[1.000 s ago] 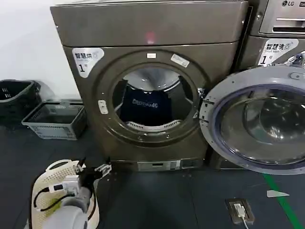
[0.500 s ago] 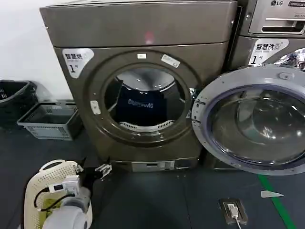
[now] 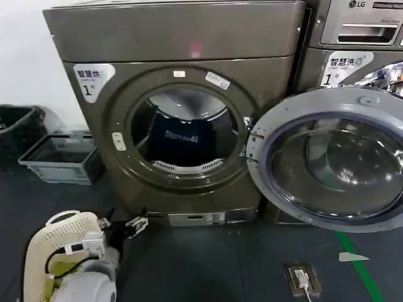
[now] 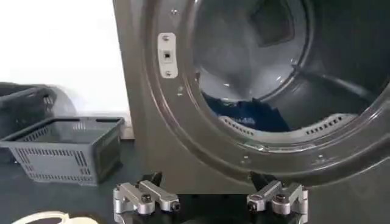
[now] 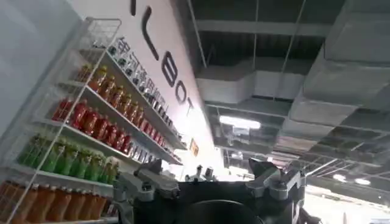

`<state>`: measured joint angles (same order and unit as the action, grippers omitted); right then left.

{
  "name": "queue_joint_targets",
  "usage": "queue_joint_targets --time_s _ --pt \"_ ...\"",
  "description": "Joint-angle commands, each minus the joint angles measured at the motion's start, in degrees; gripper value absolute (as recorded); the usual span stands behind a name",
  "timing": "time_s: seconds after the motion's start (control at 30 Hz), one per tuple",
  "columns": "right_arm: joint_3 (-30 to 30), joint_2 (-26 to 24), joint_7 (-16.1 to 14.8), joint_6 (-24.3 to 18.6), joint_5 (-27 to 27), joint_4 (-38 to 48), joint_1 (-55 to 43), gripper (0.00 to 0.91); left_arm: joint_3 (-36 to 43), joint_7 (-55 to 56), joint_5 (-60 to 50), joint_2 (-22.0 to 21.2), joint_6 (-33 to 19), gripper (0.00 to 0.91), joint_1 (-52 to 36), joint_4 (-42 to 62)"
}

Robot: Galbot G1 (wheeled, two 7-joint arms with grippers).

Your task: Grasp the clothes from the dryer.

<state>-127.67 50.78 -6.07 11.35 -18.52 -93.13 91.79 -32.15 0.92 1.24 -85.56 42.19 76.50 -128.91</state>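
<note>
A: Clothes (image 3: 184,139)?
B: Inside dryer (image 3: 176,44) drum, door open.
A: Left gripper (image 4: 210,201)?
B: Low, in front of dryer, jaws spread, empty.
A: Right gripper (image 5: 210,185)?
B: Aimed at ceiling, jaws spread.

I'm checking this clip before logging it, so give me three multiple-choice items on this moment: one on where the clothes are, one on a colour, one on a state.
1. Where do the clothes lie?
A. in the grey basket
B. inside the drum of the dryer
C. on the floor

2. What colour are the clothes?
A. dark navy
B. red
C. white

3. How does the dryer's door stand?
A. shut
B. barely ajar
C. swung wide open

Answers:
1. B, the fabric shows through the round opening.
2. A, dark blue with pale lettering across it.
3. C, the door hangs open to the robot's right, while the left gripper waits open low in front of the machine.
</note>
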Motion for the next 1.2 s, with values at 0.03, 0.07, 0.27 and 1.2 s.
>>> queue_joint_targets --time_s 0.03,0.07,0.27,1.2 --pt "-0.05 0.03 0.03 -0.04 -0.03 -0.01 0.00 0.907 0.06 -0.06 0.05 0.01 2.81 0.907 -0.03 -0.05" --pt "-0.05 0.05 0.02 -0.06 -0.01 -0.04 0.03 0.907 0.05 -0.07 0.05 0.02 2.81 0.907 -0.02 -0.05" --pt "-0.07 0.29 0.01 -0.05 -0.06 -0.36 0.00 0.907 0.05 -0.44 0.04 0.16 2.81 0.907 0.09 -0.35" --pt "0.14 0.27 -0.37 -0.38 -0.41 -0.39 -0.34 0.907 0.28 -1.13 -0.98 0.12 2.81 0.907 0.41 -0.21"
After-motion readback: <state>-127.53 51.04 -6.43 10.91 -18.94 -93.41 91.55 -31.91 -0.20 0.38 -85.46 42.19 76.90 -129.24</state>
